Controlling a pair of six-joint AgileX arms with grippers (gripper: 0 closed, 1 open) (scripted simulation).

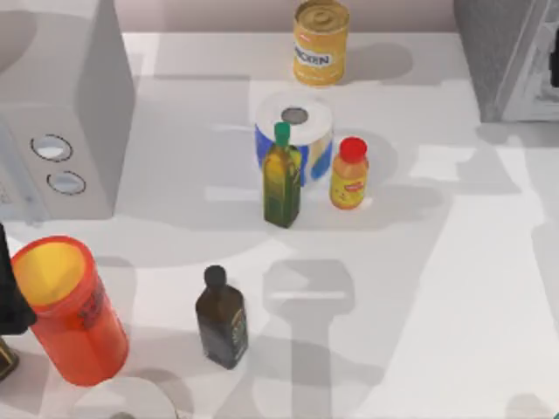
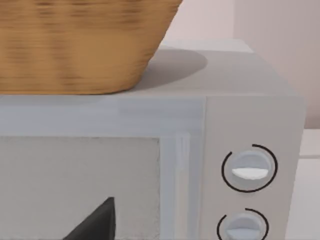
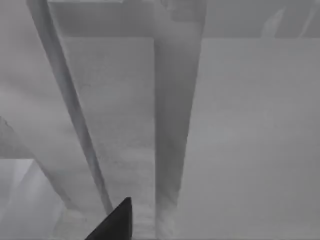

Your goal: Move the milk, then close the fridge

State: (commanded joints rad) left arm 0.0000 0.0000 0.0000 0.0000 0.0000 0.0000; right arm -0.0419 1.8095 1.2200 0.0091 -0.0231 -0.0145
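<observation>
The fridge (image 1: 511, 54) is the big grey cabinet at the table's far right corner, with its paler door panel (image 1: 537, 78) facing the right edge. The milk is out of view. My right gripper (image 3: 114, 222) is close up against the fridge's grey panels (image 3: 240, 125), and a dark part of that arm (image 1: 555, 70) shows at the right edge beside the door. My left gripper (image 2: 97, 222) hangs in front of the grey box with two dials (image 2: 247, 170). The left arm (image 1: 10, 297) is at the table's left edge.
The dial box (image 1: 61, 105) fills the far left, with a wicker basket (image 2: 75, 45) on top. A yellow can (image 1: 320, 42), paper roll (image 1: 295, 131), green bottle (image 1: 281, 179), orange bottle (image 1: 348, 175), dark bottle (image 1: 221, 319) and red-orange tub (image 1: 70, 310) stand on the table.
</observation>
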